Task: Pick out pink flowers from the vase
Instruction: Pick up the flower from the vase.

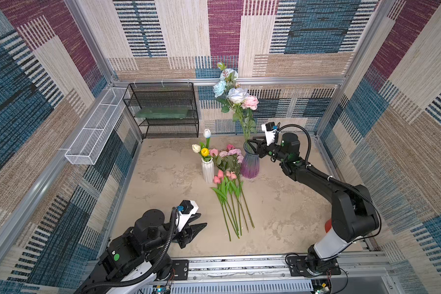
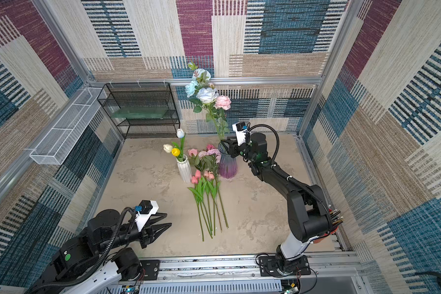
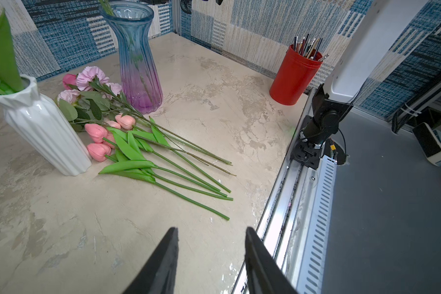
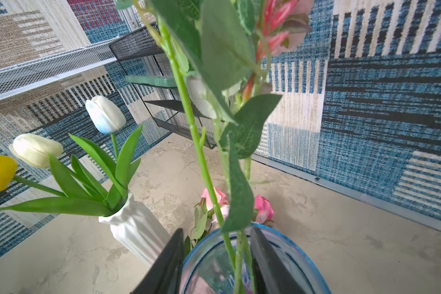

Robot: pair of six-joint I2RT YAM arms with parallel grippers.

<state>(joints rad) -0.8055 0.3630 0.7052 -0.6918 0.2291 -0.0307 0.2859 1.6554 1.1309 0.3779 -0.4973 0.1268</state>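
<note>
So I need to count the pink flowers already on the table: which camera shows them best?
The left wrist view: the pink flowers lie close and clear, blooms to stem ends. Both top views show them whole but small. The right wrist view shows only a few blooms.

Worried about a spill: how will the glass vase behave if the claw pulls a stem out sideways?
The glass vase is tall, with a narrow waist and long roses rising high above it, so it probably tips easily. Its smooth glass may slide on the table. Being glass, it would likely break if it fell.
</note>
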